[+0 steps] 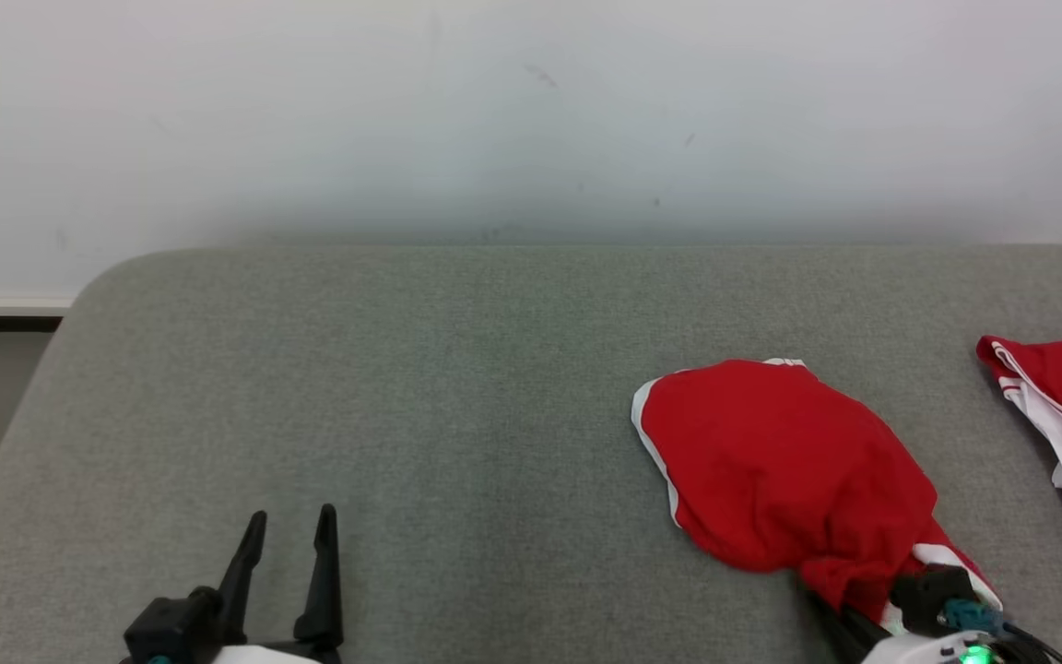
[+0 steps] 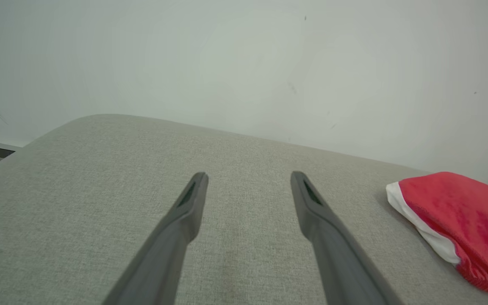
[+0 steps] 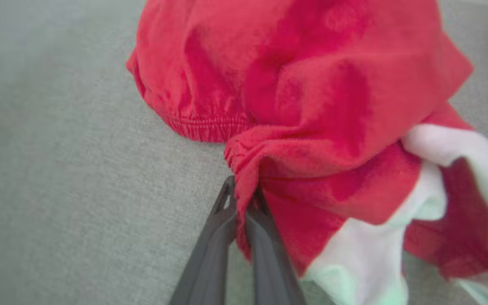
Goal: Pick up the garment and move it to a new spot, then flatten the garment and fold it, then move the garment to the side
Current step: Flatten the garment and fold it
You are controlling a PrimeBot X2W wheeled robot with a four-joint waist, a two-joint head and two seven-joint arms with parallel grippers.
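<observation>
The garment [image 1: 771, 466] is red with white trim and lies bunched on the grey padded table [image 1: 457, 387], right of centre. My right gripper [image 3: 242, 199] is shut on a fold of its elastic hem, the red cloth pinched between both fingers; in the head view its fingertips are hidden under the cloth near the bottom right. The garment [image 2: 460, 220] also shows at the right edge of the left wrist view. My left gripper [image 1: 293, 526] stands open over bare table at the lower left, far from the garment, with nothing between its fingers [image 2: 193, 199].
A second red and white garment [image 1: 1061, 415] lies at the table's right edge. A pale wall [image 1: 531, 120] runs behind the table. The table's left edge curves off at the rounded far-left corner [image 1: 102, 277], with floor beyond.
</observation>
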